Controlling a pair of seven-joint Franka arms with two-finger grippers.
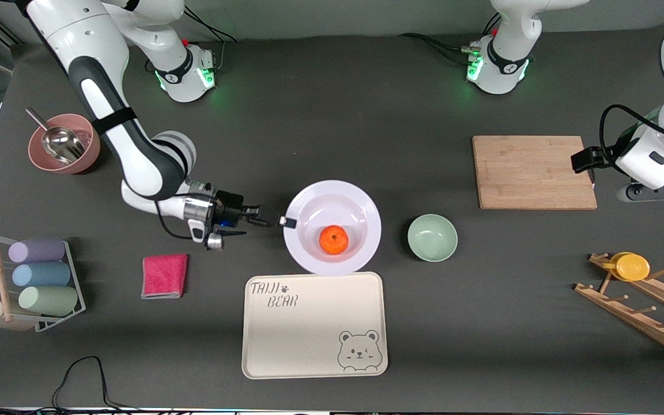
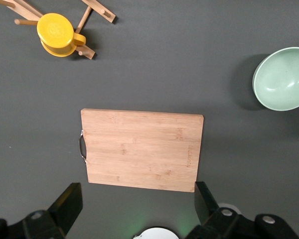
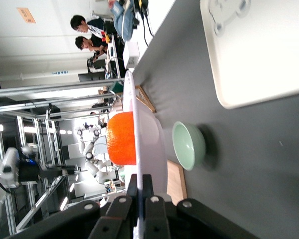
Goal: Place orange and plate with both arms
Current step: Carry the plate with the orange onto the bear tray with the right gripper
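Observation:
The white plate [image 1: 361, 227] is held up over the table between the green bowl and my right arm, just farther from the front camera than the bear tray. The orange [image 1: 334, 240] lies in it. My right gripper [image 1: 283, 221] is shut on the plate's rim at the edge toward the right arm's end. In the right wrist view the plate [image 3: 152, 144] stands edge-on between the fingers [image 3: 148, 184], with the orange [image 3: 122, 138] on it. My left gripper [image 2: 137, 209] is open and empty, high over the table by the wooden board [image 2: 142, 149].
A green bowl [image 1: 432, 237] sits beside the plate. The beige bear tray [image 1: 314, 325] lies nearer the front camera. A wooden board [image 1: 534, 172], a pink cloth [image 1: 164, 275], a pink bowl with a scoop [image 1: 64, 144], a cup rack [image 1: 32, 282] and a peg rack with a yellow cup [image 1: 632, 266] stand around.

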